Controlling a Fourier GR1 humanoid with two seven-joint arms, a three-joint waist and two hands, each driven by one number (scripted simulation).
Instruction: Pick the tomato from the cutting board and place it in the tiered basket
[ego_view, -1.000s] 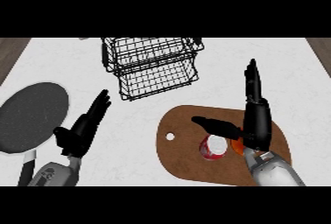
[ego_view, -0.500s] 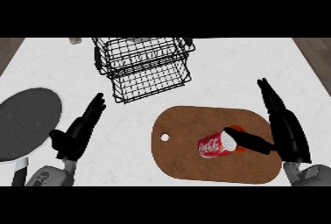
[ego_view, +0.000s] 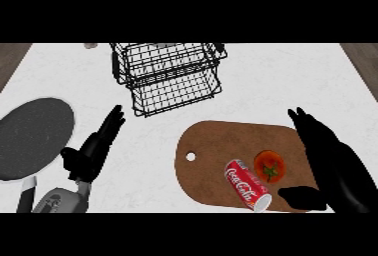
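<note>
Head view. The white counter (ego_view: 295, 85) carries a black wire tiered basket (ego_view: 171, 75) at the far centre. A brown cutting board (ego_view: 221, 145) lies nearer, right of centre.

The tomato (ego_view: 269, 166) sits on the board's right half, green stem facing up. It is untouched and well apart from the basket. A red cola can (ego_view: 247, 184) lies on its side just beside the tomato's left, one end at the board's near edge.

Right hand (ego_view: 334, 165): positioned over the board's right edge, just beside the tomato. Fingers are straight and held together, pointing away from the robot. The thumb juts left toward the can's near end — contact there cannot be determined. The hand holds nothing.

Left hand (ego_view: 94, 150): located at the lower left, between the board and a dark round pan (ego_view: 33, 137). Fingers are straight and angled up to the right — spread from the thumb, holding nothing.
</note>
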